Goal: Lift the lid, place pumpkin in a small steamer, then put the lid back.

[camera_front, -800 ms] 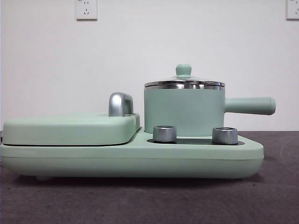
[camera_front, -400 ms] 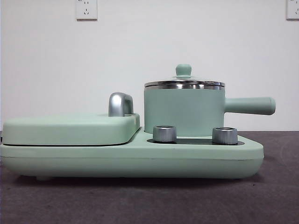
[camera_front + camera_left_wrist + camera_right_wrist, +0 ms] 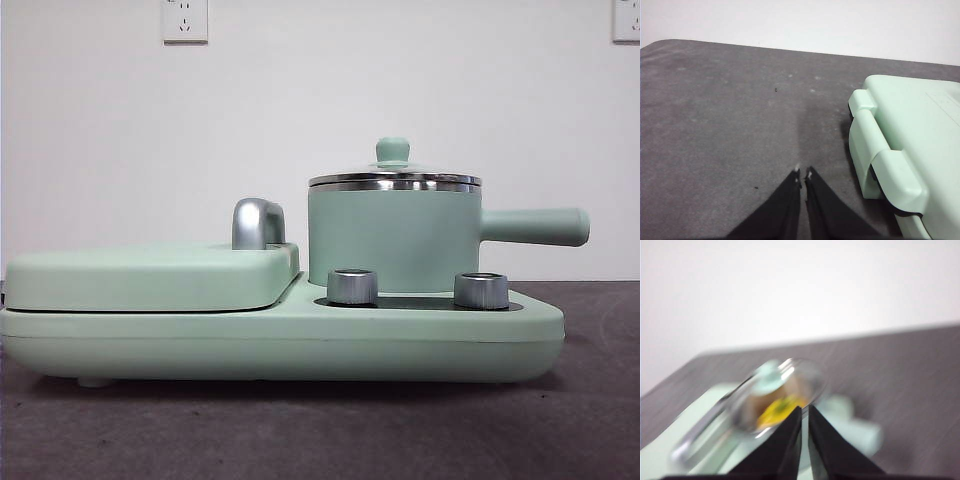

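Note:
The small steamer [image 3: 395, 240] stands on the right of the appliance base, its long handle [image 3: 535, 226] pointing right. The glass lid [image 3: 395, 181] sits on it, mint knob up. In the blurred right wrist view the lid [image 3: 775, 390] shows from above, and the yellow pumpkin [image 3: 776, 410] shows through the glass, inside the pot. My right gripper [image 3: 804, 409] is shut and empty, above and apart from the pot. My left gripper [image 3: 802, 172] is shut and empty over the bare table, beside the appliance. Neither gripper shows in the front view.
The wide mint-green appliance base [image 3: 300, 340] carries two silver knobs [image 3: 352, 286] at its front. Its flat hinged cover [image 3: 150, 275] with a steel handle [image 3: 257, 223] lies shut on the left. That cover's end also shows in the left wrist view [image 3: 910, 145]. Grey table all round.

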